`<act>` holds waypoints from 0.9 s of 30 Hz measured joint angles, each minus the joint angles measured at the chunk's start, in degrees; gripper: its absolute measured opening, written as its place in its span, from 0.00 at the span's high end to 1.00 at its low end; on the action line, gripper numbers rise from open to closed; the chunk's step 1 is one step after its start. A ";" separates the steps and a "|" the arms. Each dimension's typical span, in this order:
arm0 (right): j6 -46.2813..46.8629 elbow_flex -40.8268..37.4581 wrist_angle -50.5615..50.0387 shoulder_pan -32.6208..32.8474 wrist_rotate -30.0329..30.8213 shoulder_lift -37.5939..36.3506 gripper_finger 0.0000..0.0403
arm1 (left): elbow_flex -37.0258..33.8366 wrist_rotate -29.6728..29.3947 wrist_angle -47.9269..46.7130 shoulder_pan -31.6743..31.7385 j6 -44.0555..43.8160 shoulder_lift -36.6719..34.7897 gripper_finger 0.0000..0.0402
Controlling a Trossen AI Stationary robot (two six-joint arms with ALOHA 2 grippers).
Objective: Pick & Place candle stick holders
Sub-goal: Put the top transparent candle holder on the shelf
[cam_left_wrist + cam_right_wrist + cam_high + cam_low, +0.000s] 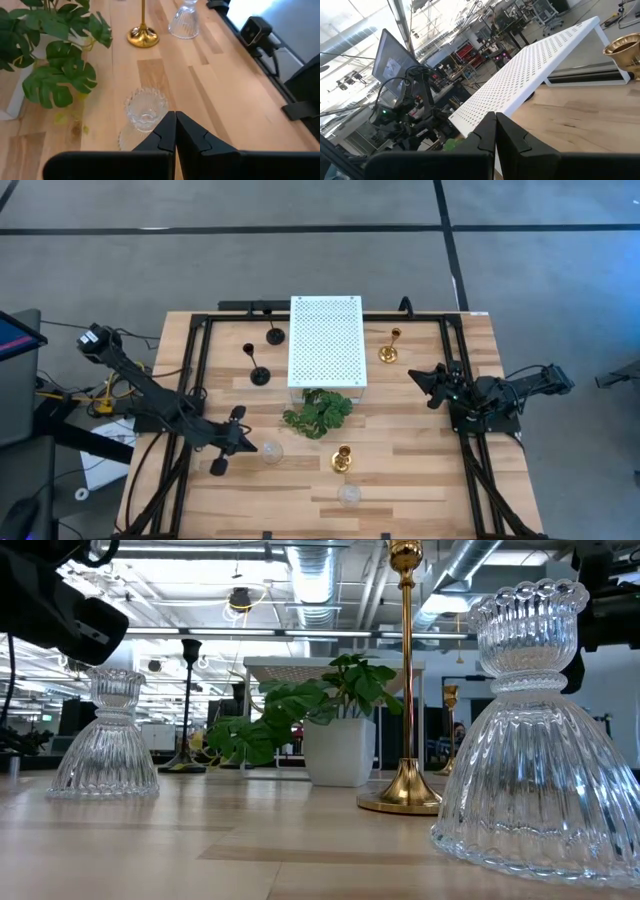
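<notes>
Two clear glass holders stand on their wide bases on the table, one (272, 451) by my left gripper and one (349, 495) near the front edge. A gold holder (342, 460) stands between them, and another gold holder (389, 352) stands at the far right. Two black holders (275, 335) (259, 373) stand left of the white shelf. My left gripper (240, 442) is shut and empty. It hovers just left of and above the first glass holder (145, 111), as the low view (105, 740) also shows. My right gripper (425, 377) is shut and empty at the right.
A white perforated shelf (326, 340) stands at the far middle of the table. A green leafy plant (318, 412) in a white pot (340, 750) stands just in front of it. Black frame rails (196, 380) run along both sides of the table. Bare wood lies at the near left.
</notes>
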 joint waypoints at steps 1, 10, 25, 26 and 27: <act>0.00 0.00 0.00 0.03 0.00 0.00 1.00 | 0.00 -0.02 0.00 0.00 -0.13 0.46 0.99; -0.02 0.00 0.00 0.03 -0.15 0.00 1.00 | 0.00 -1.90 -0.48 0.09 -1.55 3.78 0.99; -0.04 0.02 -1.04 0.04 -0.17 -0.02 1.00 | 0.00 -3.19 -3.34 2.19 -11.20 6.99 0.93; -0.04 0.02 -1.09 0.04 -0.17 -0.02 1.00 | 0.00 -3.19 -3.34 2.48 -11.94 7.56 0.91; -0.04 0.02 -1.09 0.04 -0.17 -0.02 1.00 | 0.00 -3.17 -3.34 2.70 -12.24 8.14 0.88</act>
